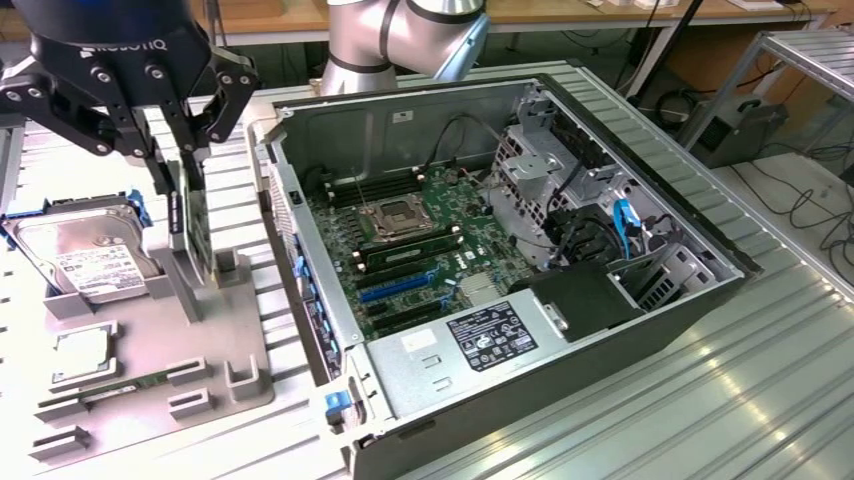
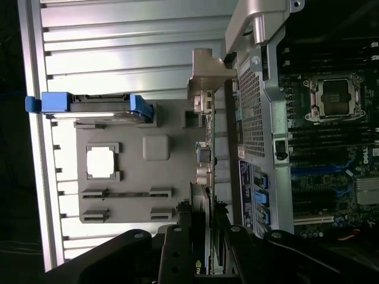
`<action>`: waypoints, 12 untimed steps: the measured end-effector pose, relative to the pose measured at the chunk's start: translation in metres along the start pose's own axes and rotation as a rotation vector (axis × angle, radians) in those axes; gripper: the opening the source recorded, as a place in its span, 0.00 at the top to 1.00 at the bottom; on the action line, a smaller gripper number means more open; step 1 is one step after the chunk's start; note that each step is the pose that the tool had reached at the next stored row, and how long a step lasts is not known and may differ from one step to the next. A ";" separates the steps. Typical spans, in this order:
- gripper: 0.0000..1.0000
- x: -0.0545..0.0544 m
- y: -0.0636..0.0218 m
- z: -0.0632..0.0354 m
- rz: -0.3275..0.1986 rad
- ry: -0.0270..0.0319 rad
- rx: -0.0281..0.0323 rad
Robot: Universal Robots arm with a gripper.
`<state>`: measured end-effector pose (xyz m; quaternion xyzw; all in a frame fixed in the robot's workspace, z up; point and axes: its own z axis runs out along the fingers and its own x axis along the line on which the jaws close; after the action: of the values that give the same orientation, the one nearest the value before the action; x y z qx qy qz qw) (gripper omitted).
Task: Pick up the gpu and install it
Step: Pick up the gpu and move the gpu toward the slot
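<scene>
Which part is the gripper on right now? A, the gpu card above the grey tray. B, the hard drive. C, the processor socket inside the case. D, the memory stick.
A: the gripper is shut on the top of the gpu, which is held on edge above the grey tray.

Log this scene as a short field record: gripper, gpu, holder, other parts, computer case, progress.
gripper: closed on the top edge of the gpu
gpu: held on edge above the grey parts holder, outside the case
parts holder: on the table, at the exterior view's left of the case
other parts on holder: hard drive, memory stick
computer case: lying with its side open, motherboard exposed
progress: gpu not yet installed
</scene>
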<state>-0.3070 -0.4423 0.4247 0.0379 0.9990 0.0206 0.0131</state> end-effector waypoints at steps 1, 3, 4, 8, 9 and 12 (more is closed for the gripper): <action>0.74 0.000 0.0000 -0.0009 0.000 0.0000 0.0000; 0.74 0.000 0.0001 -0.0029 0.000 0.0000 -0.0001; 0.74 0.000 0.0002 -0.0037 0.000 0.0000 -0.0001; 0.74 0.000 0.0003 -0.0061 0.000 0.0000 0.0000; 0.74 0.000 0.0003 -0.0063 0.000 0.0000 -0.0001; 0.74 0.000 0.0003 -0.0063 0.000 -0.0001 -0.0001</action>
<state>-0.3071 -0.4423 0.4310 0.0378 0.9990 0.0207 0.0131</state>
